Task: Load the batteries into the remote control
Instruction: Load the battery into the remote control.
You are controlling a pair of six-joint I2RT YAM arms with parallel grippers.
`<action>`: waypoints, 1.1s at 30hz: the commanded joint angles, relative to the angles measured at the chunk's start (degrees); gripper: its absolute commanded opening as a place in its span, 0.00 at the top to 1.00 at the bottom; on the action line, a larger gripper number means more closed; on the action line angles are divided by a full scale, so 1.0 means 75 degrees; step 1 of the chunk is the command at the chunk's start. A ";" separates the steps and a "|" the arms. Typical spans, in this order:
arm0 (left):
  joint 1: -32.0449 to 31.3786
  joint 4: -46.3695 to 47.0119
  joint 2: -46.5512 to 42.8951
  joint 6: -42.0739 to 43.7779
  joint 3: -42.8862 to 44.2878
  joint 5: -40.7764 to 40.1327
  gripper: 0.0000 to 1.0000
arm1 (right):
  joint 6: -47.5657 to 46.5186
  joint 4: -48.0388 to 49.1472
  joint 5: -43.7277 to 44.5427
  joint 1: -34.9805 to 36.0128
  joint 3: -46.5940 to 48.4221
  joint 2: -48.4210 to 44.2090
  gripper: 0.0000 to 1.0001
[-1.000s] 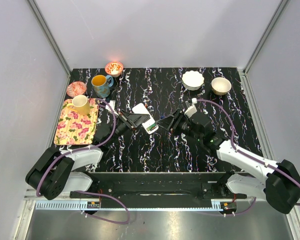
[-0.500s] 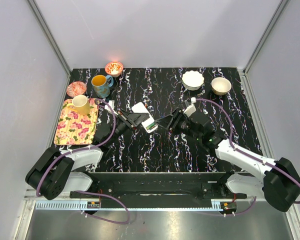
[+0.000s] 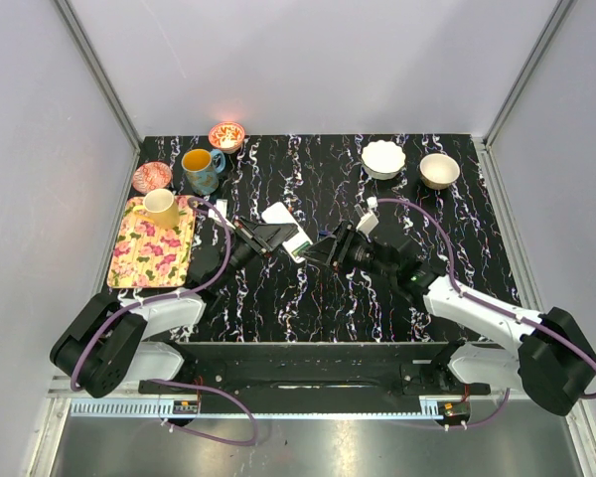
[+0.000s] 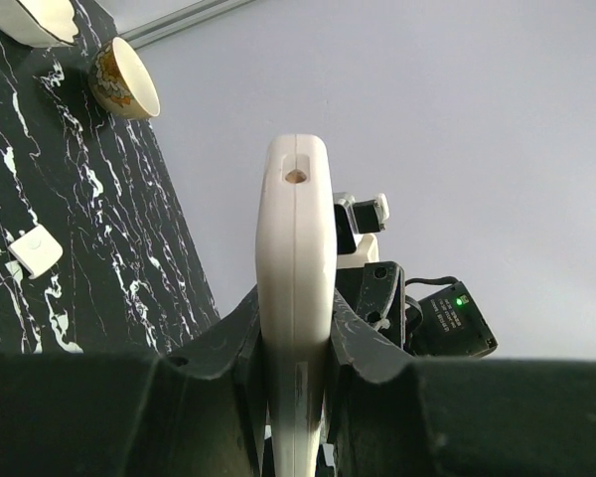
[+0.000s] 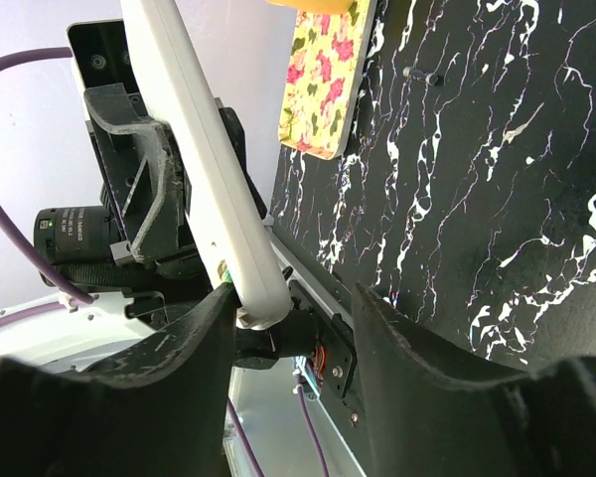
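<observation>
Remote control, edge-up, clamped in left jaws, points toward half-open right jaws.

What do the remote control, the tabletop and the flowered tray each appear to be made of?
Remote control: white moulded plastic, smooth with a slight sheen; a seam runs along its edge.
Tabletop: black with white veins, marble-like; stone or printed laminate, cannot tell.
Tray: thin, flat, flower-printed; probably plastic, uncertain.

Left of the remote: blocked by the left gripper, then the tray. Right: right gripper just beside. Behind: small batteries close by, then bare table up to the bowls. In front: bare table, passable.
</observation>
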 commanded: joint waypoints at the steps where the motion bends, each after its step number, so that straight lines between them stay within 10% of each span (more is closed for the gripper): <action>1: -0.0036 0.1540 -0.0383 -0.0281 0.0499 -0.0362 1.00 | -0.0103 -0.0468 -0.0172 0.0148 -0.0122 -0.0094 0.44; 33: -0.0106 0.1281 0.0097 -0.0679 0.0522 0.0493 1.00 | -0.0020 0.1408 -0.0160 -0.0191 -0.0228 -0.0435 0.38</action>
